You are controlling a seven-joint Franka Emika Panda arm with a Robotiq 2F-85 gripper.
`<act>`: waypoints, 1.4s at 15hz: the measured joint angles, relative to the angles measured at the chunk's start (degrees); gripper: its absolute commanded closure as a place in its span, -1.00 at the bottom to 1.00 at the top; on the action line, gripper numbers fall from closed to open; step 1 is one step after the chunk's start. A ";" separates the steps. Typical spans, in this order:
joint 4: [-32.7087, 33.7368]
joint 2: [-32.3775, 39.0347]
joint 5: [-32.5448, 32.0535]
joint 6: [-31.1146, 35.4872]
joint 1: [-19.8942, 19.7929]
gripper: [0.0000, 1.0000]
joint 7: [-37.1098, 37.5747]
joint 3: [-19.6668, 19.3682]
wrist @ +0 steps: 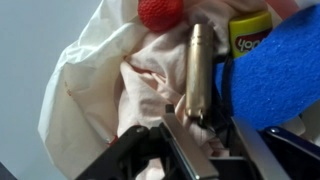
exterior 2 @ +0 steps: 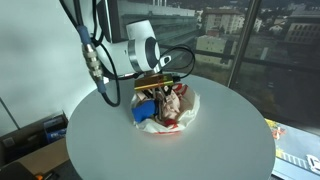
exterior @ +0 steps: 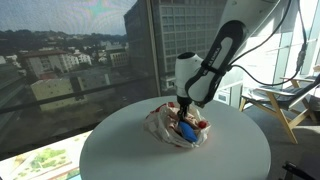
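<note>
**Exterior views.** Your end effector (exterior: 184, 108) stands low over a crumpled cloth (exterior: 160, 122) at the middle of the round desk (exterior: 120, 150). The cloth covers its fingertips, so you cannot tell whether they are apart or together. A blue block (exterior: 187, 129) shows just below it, half buried in the folds.

From the opposite side, the fingertips are again masked by the cloth. The blue block (exterior 2: 146, 108) lies left of the cloth (exterior 2: 185, 108). The small red patches in the fabric are too small to identify.

**Wrist view.** A metal tube (wrist: 198, 70) lies on the cloth. Its long axis runs from the black frame at the near edge away toward the far edge, almost straight. Its near end meets the frame, but contact is unclear. The blue block (wrist: 270, 75) sits just right of it. A red ball (wrist: 160, 12) is cut off at the far edge, and a yellow item is partly covered by the blue block.
</note>
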 measured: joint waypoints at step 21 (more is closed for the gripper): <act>-5.50 -9.67 4.39 -19.22 0.89 -1.00 8.52 0.10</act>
